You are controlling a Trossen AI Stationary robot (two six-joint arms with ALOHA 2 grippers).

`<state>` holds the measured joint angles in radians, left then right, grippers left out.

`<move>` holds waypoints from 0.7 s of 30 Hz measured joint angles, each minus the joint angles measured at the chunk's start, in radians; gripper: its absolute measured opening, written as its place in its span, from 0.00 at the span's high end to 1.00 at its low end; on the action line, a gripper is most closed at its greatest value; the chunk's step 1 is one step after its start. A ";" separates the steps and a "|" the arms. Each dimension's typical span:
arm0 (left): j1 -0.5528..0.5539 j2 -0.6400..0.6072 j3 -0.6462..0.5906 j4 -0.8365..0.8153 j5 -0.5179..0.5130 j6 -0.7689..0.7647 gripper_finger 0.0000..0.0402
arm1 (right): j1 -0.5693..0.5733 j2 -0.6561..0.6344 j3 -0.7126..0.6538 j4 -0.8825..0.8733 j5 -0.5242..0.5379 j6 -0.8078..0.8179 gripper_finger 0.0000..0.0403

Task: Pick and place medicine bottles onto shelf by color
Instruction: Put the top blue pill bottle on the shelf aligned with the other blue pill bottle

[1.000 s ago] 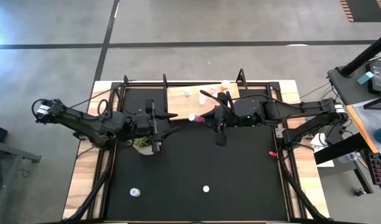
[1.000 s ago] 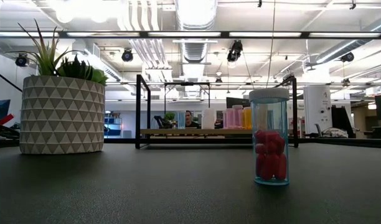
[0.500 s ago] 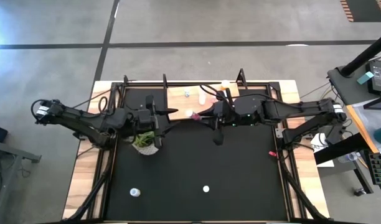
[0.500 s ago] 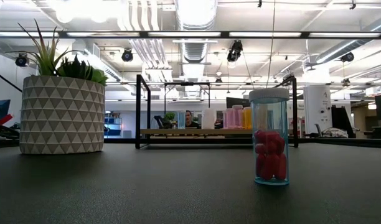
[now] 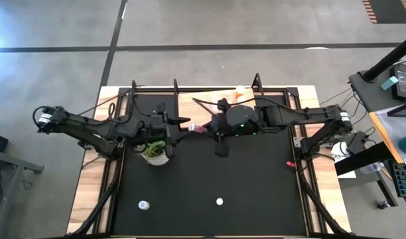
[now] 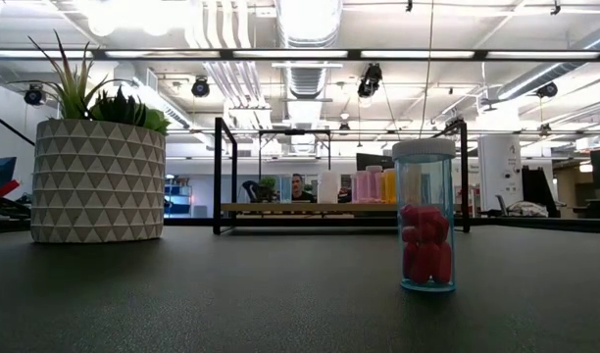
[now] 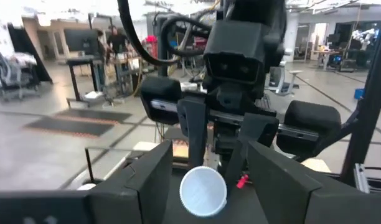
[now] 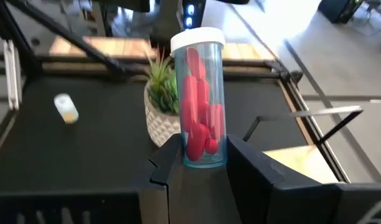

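Note:
My right gripper (image 5: 204, 127) (image 8: 201, 150) is shut on a clear medicine bottle (image 8: 198, 99) (image 5: 196, 127) with red pills and a white cap, high over the table's far middle. My left gripper (image 5: 183, 126) (image 7: 209, 158) faces it from the table's left, open. Its fingers stand on either side of the bottle's white cap (image 7: 203, 190) without touching it. The shelf (image 5: 187, 105) (image 6: 310, 207) stands at the far edge, with several bottles (image 6: 369, 184) on it. My right gripper pinches the bottle's bottom end (image 8: 200, 160) between its two fingers. The fingers come from the table's right, slanting a little downward. The bottle sticks out past the fingertips along their line, cap toward my left gripper, lifted clear of the table.
A potted plant (image 5: 155, 151) (image 6: 99, 181) stands under my left arm. Two bottles (image 5: 144, 205) (image 5: 219, 201) stand on the table's near part; the low view shows a red-pill bottle (image 6: 425, 216) upright. A small red thing (image 5: 290, 163) lies near the right edge.
My right gripper has carried the red-pill bottle from the shelf's front edge toward the table's left, up to my left gripper. The bottle stays clear of the table, its cap now between my left gripper's open fingers.

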<state>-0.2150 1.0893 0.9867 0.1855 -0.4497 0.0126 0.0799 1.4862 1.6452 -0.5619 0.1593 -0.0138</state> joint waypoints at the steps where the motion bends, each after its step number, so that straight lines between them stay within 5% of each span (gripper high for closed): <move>1: 0.000 0.000 0.000 -0.006 0.000 -0.009 0.53 | 0.000 0.012 0.025 -0.026 0.000 -0.003 0.75; 14: 0.008 -0.003 -0.004 -0.085 0.010 -0.171 0.53 | 0.000 0.152 0.320 -0.298 0.002 -0.095 0.75; 21: 0.011 -0.003 -0.004 -0.085 0.010 -0.173 0.53 | 0.000 0.164 0.355 -0.326 0.001 -0.120 0.75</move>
<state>-0.2039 1.0859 0.9829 0.1010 -0.4400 -0.1604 0.0799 1.6497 2.0006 -0.8881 0.1606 -0.1335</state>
